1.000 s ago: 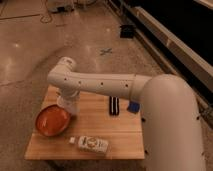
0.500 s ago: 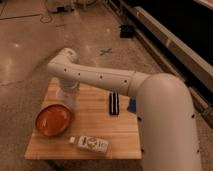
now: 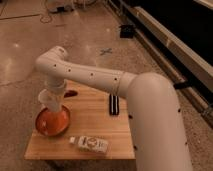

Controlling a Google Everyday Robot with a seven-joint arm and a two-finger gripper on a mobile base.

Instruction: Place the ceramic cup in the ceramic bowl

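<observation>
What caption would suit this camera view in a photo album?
White robot arm holds its shut pincer over the orange bowl on a wooden table, beside a white labelled bottle.

White arm reaches across wooden table (image 3: 100, 137), wrist pointing down over orange bowl (image 3: 51, 122) at table's left end. Gripper (image 3: 52, 106) low over bowl, closed – cup visible, just below wrist. White labelled bottle (image 3: 90, 144) lies flat near front edge. Black oblong item (image 3: 114, 104) mid-table; small dark-red item (image 3: 71, 93) just behind wrist. Polished stone floor (image 3: 30, 45) around.
</observation>
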